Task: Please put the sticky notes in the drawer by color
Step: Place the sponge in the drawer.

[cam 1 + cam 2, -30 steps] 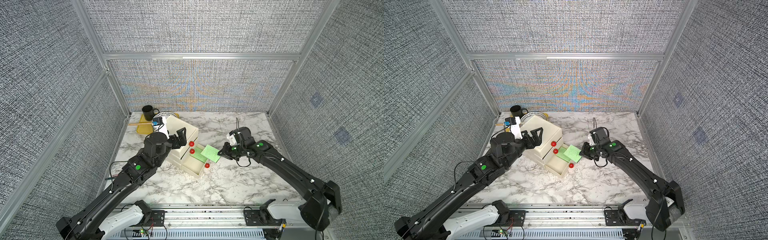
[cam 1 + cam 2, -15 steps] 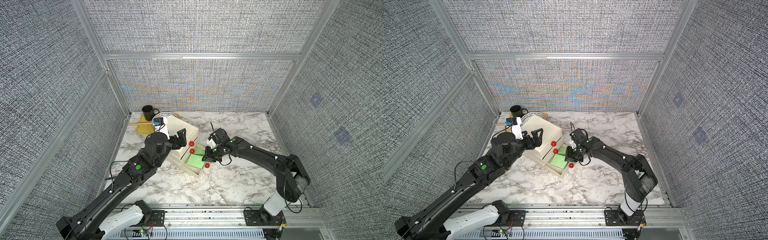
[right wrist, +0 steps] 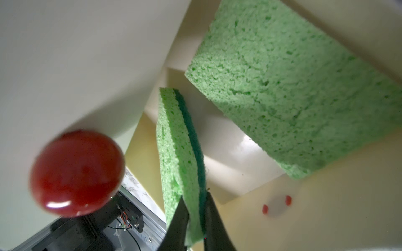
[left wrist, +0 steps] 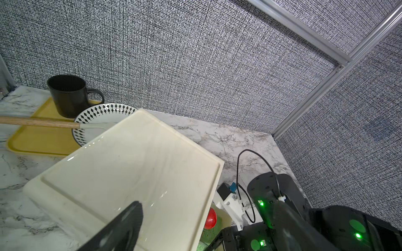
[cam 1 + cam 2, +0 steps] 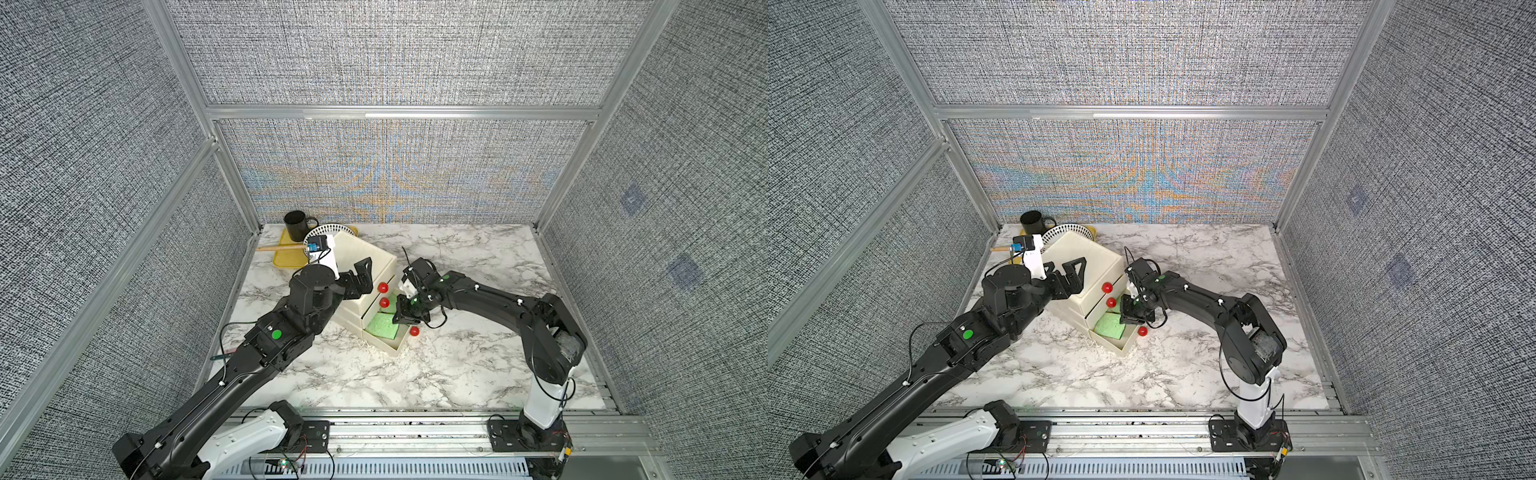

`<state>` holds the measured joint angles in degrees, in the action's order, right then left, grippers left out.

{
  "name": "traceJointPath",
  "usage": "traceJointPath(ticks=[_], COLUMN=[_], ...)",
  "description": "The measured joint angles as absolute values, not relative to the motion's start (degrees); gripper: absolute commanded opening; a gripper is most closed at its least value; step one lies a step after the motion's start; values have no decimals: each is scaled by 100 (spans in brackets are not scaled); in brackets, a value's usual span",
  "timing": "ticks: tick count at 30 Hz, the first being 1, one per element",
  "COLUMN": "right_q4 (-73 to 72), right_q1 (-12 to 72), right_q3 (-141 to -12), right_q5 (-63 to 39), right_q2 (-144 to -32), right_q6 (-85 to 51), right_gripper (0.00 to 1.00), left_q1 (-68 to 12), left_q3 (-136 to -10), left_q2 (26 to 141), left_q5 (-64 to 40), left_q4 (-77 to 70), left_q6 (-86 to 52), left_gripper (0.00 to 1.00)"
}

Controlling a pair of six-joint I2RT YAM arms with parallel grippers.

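Note:
The cream drawer cabinet [image 5: 365, 257] with red knobs [image 5: 382, 287] stands at the back left, its bottom drawer [image 5: 395, 347] pulled out. One green sponge [image 5: 381, 326] lies flat inside it. My right gripper [image 5: 409, 318] reaches down into that drawer. In the right wrist view its jaws [image 3: 195, 208] pinch a second green sponge [image 3: 174, 141] held on edge beside the flat one [image 3: 293, 87]. My left gripper [image 5: 359, 274] is open over the cabinet's top near its front edge. Both of its fingers [image 4: 124, 226] show in the left wrist view.
Behind the cabinet are a yellow tray [image 5: 286, 259], a black mug [image 5: 297, 224], a patterned plate [image 5: 328, 230] and a wooden-handled spatula [image 5: 278, 248]. Walls close in the left, back and right sides. The right arm crosses the table from the front right.
The right arm has swung left and carried the green sponge from beside the cabinet down into the open bottom drawer. The left arm has not moved.

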<state>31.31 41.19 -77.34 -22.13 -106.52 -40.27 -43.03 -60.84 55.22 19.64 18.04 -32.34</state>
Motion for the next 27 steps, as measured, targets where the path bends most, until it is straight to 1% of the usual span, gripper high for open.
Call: traceJointPath(ticks=[2,5,8,13,17,22,27], right_q4=[3310,3669,3986,4423,4427,3894,3124], right_q1=[4165,4178,4165,4053,3881,3599,3358], right_q3=[-7769,-7800,-7909,-8064,-7776,-6508,-5452], right_q5=[-2082,-1839,-1557,-1103,-880,-880,-1094], right_q2=[-10637,-10549,-10418,-10119,-9598,-8753,-8499], right_q6=[-3931,-3793,-3671,-3559,-3557,-3798,-4095], right_gripper=[37,43,45,45,41,29,18], left_q1=[-4303,-4303,-4303,-4303,-4287,-4007,-3559], left_q3=[-6084,-6084,-6086,-6173,-6431,-7052,-7642], left_q2=[5518,5522,5551,5625,5839,6486,7244], left_q5=[1986,2040,2088,2158,2292,2290,1988], left_q4=[1802,1804,1804,1855,2189,2818,3424], left_q6=[-3203,-3188,-3155,-3083,-2930,-2762,-2630], left_gripper=[96,96,96,96,96,96,96])
